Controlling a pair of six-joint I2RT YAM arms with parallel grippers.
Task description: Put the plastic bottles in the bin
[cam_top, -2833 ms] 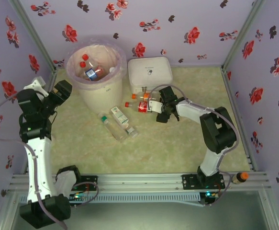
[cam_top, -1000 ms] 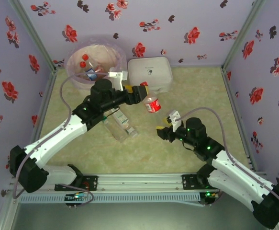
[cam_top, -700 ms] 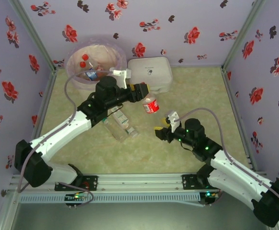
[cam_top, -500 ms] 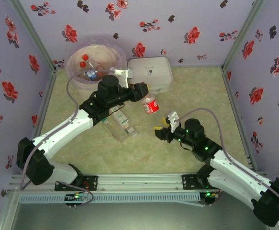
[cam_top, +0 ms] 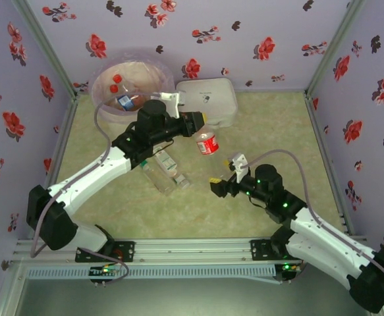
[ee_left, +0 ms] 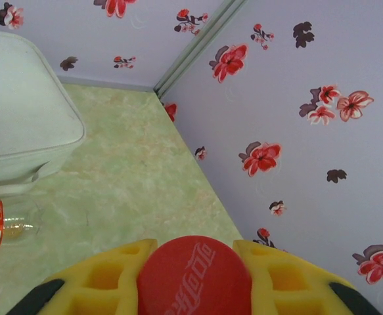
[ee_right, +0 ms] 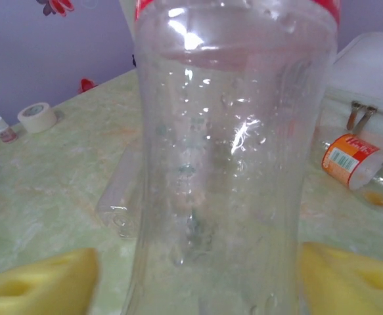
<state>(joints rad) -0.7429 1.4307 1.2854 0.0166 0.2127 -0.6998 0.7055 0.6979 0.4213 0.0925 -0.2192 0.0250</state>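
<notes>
Green tabletop (cam_top: 277,131), bottle (cam_top: 207,143) between left fingers (ee_left: 106,282)

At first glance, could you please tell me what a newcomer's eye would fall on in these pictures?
First, the red-labelled bottle hanging mid-table from the left pincer, which is shut on its red cap, with the open right pincer just on its near side. Next, the cream bin at the back left with bottles already inside, and the lilac walls dotted with red flowers all round.
</notes>
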